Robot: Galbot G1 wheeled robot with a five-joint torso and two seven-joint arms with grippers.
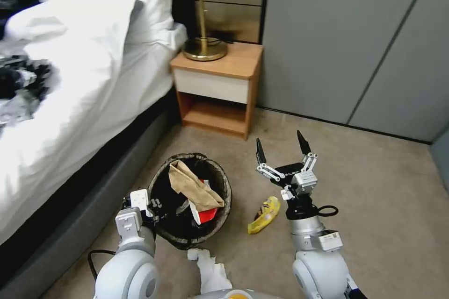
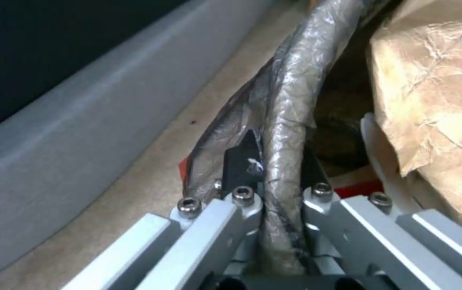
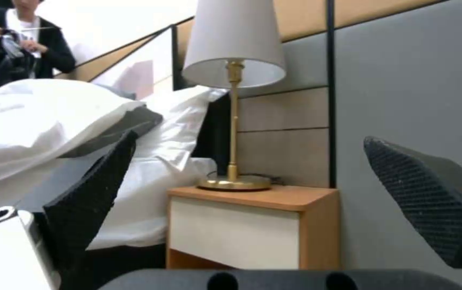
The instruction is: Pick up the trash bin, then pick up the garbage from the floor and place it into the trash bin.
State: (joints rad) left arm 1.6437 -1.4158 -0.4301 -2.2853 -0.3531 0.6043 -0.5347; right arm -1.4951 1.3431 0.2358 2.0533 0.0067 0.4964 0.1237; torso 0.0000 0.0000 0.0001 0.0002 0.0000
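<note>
Trash bin [image 1: 192, 238] beside bed [image 1: 70, 103], snack wrapper [image 1: 264, 215] right of it, nightstand [image 1: 217, 88] behind

Beige carpet [image 1: 374, 187] underfoot. Against the grey panelled wall [image 1: 355, 32], a wooden nightstand [image 1: 220, 86] with a white drawer front and an open shelf below. On top, a brass lamp [image 1: 202, 18] with a white shade. Beside it, a bed [image 1: 84, 93] heaped with white bedding.

trash bin [image 1: 173, 236]: bag-lined, upright by bed, holding brown paper | yellow wrapper [image 1: 264, 215], tissue [image 1: 210, 268]: on floor
</note>
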